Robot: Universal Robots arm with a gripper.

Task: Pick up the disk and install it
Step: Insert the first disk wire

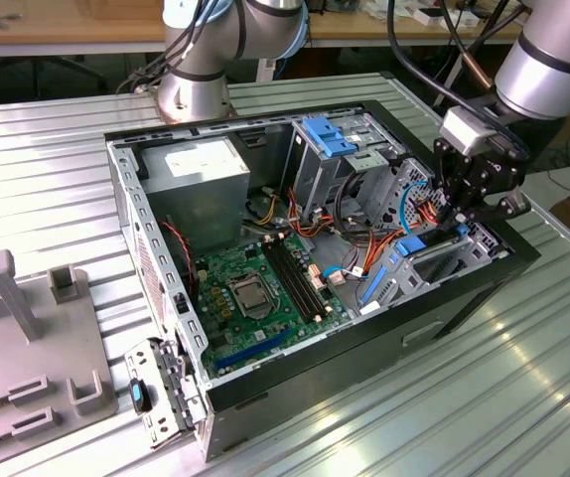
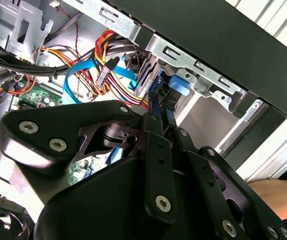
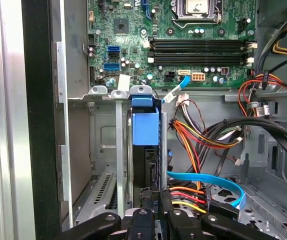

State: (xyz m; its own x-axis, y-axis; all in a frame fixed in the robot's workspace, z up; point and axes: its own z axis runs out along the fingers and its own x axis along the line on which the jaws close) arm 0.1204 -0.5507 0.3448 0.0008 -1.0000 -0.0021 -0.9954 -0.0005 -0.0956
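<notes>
Disk nearly seated, gripped on edge in the drive bay.

Nearest in the first wrist view: gripper, fingers pressed together on the disk, pinching its near edge. Standing upright in the metal drive cage at the case corner, slid in between the cage walls; picking up done, final seating and release seemingly left. Dark grey body, bright blue carrier rail across the far end, blue tab above. Just beside: bundled power wires and a blue data cable. Farther: green motherboard.
</notes>
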